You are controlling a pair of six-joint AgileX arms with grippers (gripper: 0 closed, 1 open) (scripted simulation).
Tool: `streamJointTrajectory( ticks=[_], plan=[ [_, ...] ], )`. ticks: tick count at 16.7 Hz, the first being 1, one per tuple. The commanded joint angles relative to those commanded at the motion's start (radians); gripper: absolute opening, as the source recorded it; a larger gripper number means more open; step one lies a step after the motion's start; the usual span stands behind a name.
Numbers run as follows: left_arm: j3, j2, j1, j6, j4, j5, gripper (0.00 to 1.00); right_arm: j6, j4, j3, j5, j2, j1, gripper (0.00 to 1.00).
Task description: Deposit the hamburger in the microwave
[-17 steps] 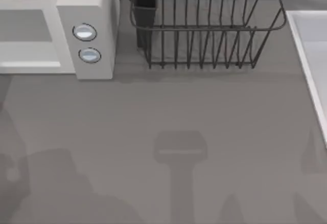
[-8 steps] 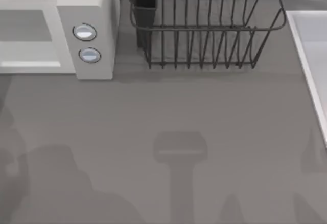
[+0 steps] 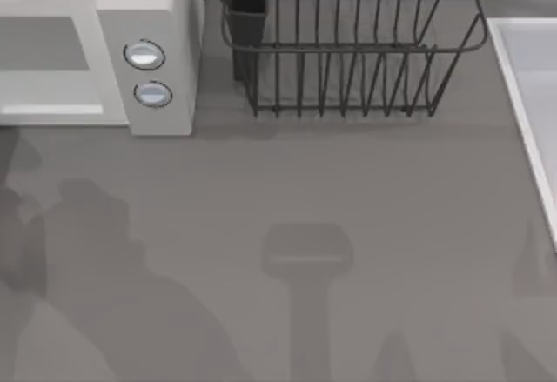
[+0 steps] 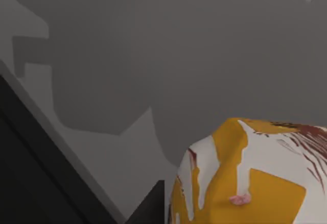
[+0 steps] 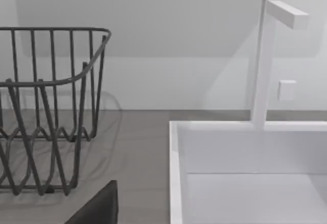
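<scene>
White microwave (image 3: 96,60) at the bench's (image 3: 348,191) far left corner, grey cavity facing the near edge, two knobs (image 3: 148,73) stacked on its panel. Dark wire dish rack (image 3: 348,43) along the far edge, white sink (image 5: 245,173) at the right edge. Hamburger (image 4: 250,173) close under the left wrist camera, above the bench. Grip of either arm: can't tell.

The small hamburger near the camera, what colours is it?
Hamburger: orange-yellow, whitish streaks, brown marks; left wrist view.

Top cam overhead; wrist cams low.
</scene>
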Motion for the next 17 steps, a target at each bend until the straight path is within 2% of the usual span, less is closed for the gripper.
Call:
streamJointTrajectory(
  ticks=[11, 14, 17],
  plan=[
    [-0.069, 0.270, -0.103, -0.646, 0.974, 0.112, 0.00, 0.000, 0.000, 0.000, 0.000, 0.000, 0.000, 1.00],
    [-0.097, 0.322, -0.127, -0.791, 1.193, 0.134, 0.00, 0.000, 0.000, 0.000, 0.000, 0.000, 0.000, 1.00],
    [-0.118, 0.359, -0.144, -0.893, 1.337, 0.149, 0.00, 0.000, 0.000, 0.000, 0.000, 0.000, 0.000, 1.00]
  ],
)
